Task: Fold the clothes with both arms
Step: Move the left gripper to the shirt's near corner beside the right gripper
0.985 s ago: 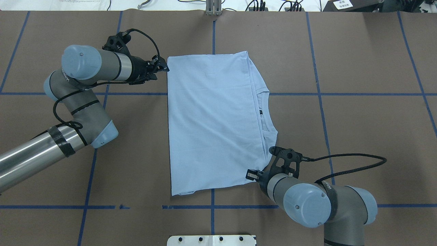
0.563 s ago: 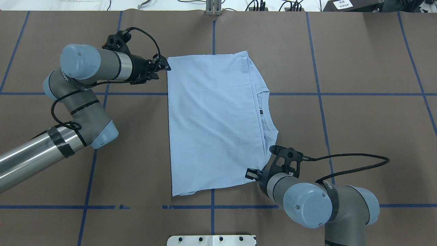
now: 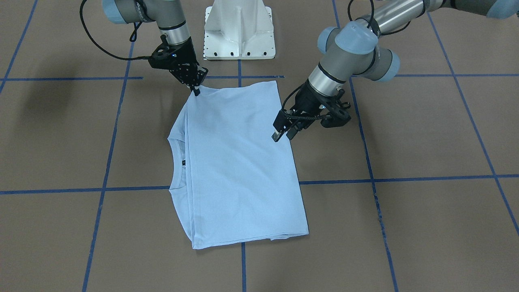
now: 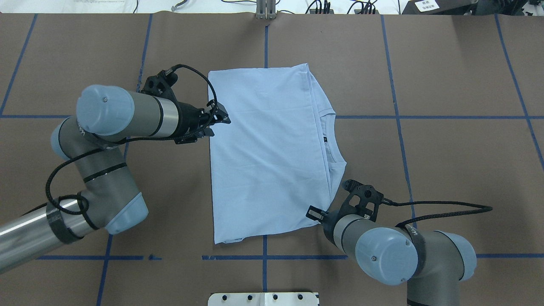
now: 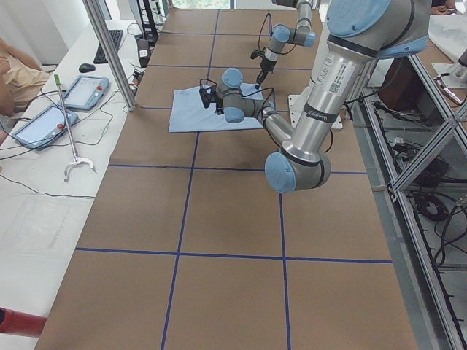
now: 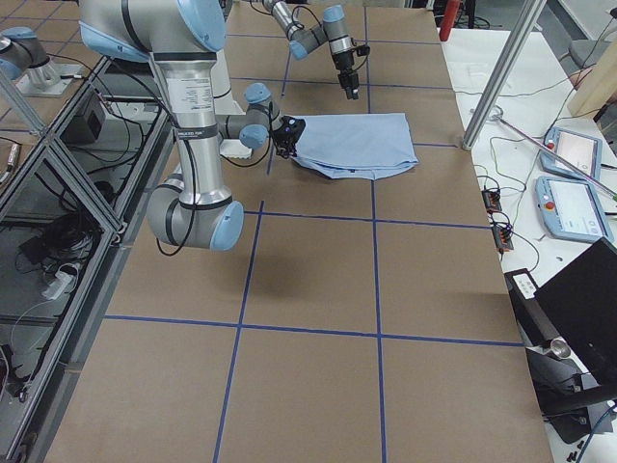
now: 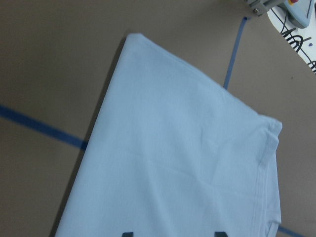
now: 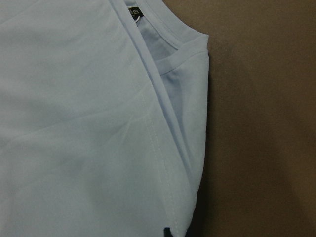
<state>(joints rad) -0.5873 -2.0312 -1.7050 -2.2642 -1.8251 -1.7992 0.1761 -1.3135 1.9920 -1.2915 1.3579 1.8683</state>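
Note:
The light blue T-shirt (image 4: 267,153) lies folded flat on the brown table, collar and dark neck label (image 4: 324,139) to the right; the chest print is hidden. My left gripper (image 4: 221,119) hovers over the shirt's left edge, open and empty; the left wrist view shows its two fingertips apart (image 7: 174,233) above the cloth. In the front view it is on the right (image 3: 282,132). My right gripper (image 4: 312,213) is at the shirt's near right corner, fingers together on the cloth edge (image 3: 196,90). The right wrist view shows its tip (image 8: 170,232) at the shoulder.
The white pedestal base (image 4: 263,298) stands at the near table edge. Blue tape lines (image 4: 399,127) cross the table. Cables and a metal post (image 4: 266,10) sit along the far edge. Tablets (image 5: 84,91) lie on a side bench.
My left gripper has left the shirt's far left corner and moved nearer along the left edge, now over the cloth. My right gripper has barely shifted. The shirt has not moved.

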